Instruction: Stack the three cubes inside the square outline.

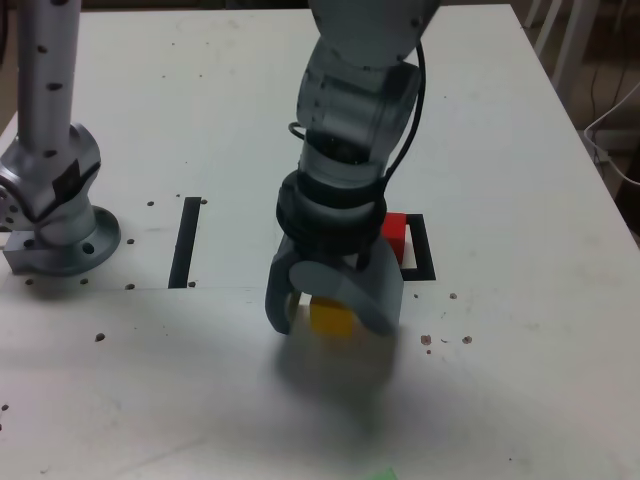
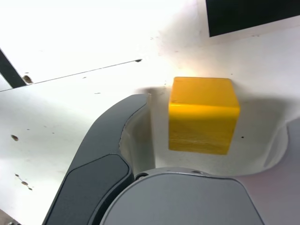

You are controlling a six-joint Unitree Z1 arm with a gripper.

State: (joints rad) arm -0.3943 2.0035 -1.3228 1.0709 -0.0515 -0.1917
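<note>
The white table (image 1: 520,150) fills the exterior view. The arm (image 1: 355,120) comes down from the top centre of that view, w/ its round base (image 1: 60,235) near the exterior view's left edge. A straight black strip (image 1: 185,242) lies between base and arm.

The gripper (image 1: 335,310) is down at the table, jaws apart, one on each side of the yellow cube (image 2: 202,115). In the wrist view there is a clear gap between the cube and each jaw, so it grips nothing. The cube sits flat on the table.

The square outline (image 1: 420,250) is just behind the gripper, toward the exterior view's right, approx. half hidden by the arm. The red cube (image 1: 395,232) is inside it.

A small green bit (image 1: 380,473) shows at the bottom edge of the exterior view; cannot tell what it is.
</note>
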